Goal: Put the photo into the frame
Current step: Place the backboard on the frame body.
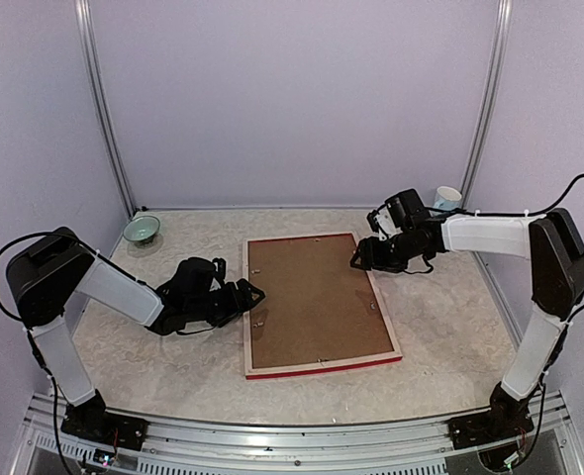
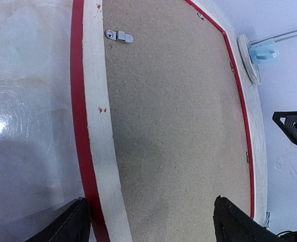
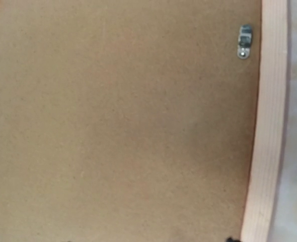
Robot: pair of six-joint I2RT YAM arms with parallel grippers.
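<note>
1. The frame [image 1: 322,368] lies back-up between my arms. No photo shows; maybe it's under the board [image 1: 317,297].
2. My left gripper [image 1: 250,294] gapes wide and empty over the left rail. Closing could shove the frame.
3. My right gripper [image 1: 356,262], width unclear, might snag the far corner.

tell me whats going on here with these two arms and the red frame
The red frame lies face down mid-table with a brown backing board sitting in it. The left tool hovers open at the frame's left edge, holding nothing. The right tool is at its far right edge, jaws unclear. No photo is in sight.
</note>
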